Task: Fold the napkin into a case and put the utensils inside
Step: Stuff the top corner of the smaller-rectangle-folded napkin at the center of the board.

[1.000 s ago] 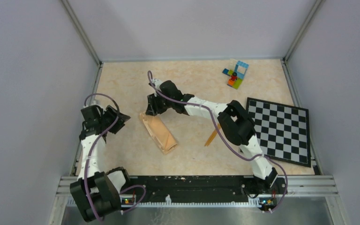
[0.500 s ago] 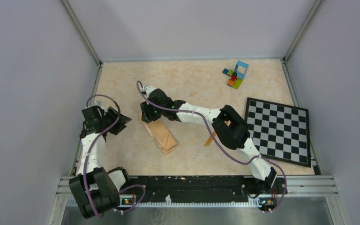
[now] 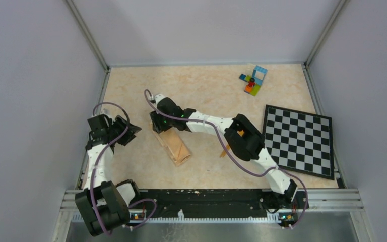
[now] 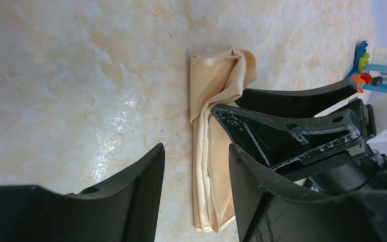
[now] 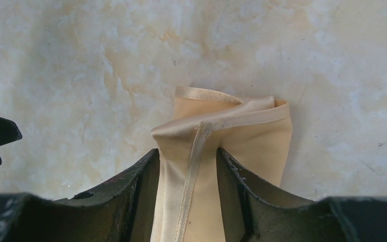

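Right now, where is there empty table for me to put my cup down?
Bare: the far strip of table between the back wall and the right arm, left of the toy bricks; also the near strip between the napkin and the front rail. Crowded: the middle, where the right gripper grips the napkin near an orange utensil.

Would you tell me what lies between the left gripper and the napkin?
Only bare marbled table: the top external view shows nothing between the left gripper and the napkin.
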Motion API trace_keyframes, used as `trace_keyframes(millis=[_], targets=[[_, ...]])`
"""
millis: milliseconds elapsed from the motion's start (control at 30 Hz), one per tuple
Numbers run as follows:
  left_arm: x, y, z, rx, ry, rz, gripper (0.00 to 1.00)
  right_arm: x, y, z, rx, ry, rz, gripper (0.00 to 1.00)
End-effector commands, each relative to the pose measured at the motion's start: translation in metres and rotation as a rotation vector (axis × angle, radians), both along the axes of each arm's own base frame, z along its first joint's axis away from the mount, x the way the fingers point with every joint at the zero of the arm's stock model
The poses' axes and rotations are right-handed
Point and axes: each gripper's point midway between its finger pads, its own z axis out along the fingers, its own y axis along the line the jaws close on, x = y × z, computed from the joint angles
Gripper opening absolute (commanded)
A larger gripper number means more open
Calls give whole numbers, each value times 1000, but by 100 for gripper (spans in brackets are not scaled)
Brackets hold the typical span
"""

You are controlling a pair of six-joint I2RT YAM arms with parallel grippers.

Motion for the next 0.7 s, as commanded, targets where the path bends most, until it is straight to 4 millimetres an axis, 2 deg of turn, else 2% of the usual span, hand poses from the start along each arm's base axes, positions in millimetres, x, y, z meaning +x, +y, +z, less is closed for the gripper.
trace_keyframes(millis=[0,400,667], targets=[[3,1,8,14,-50,-13,55,-9,19,18,37,-48,33,45],[2,6,7,16,-38,22,55,0,23,7,-17,-61,-17,42],[2,16,4,28,5,99,58,-3,25,6,-37,-90,-33,49]])
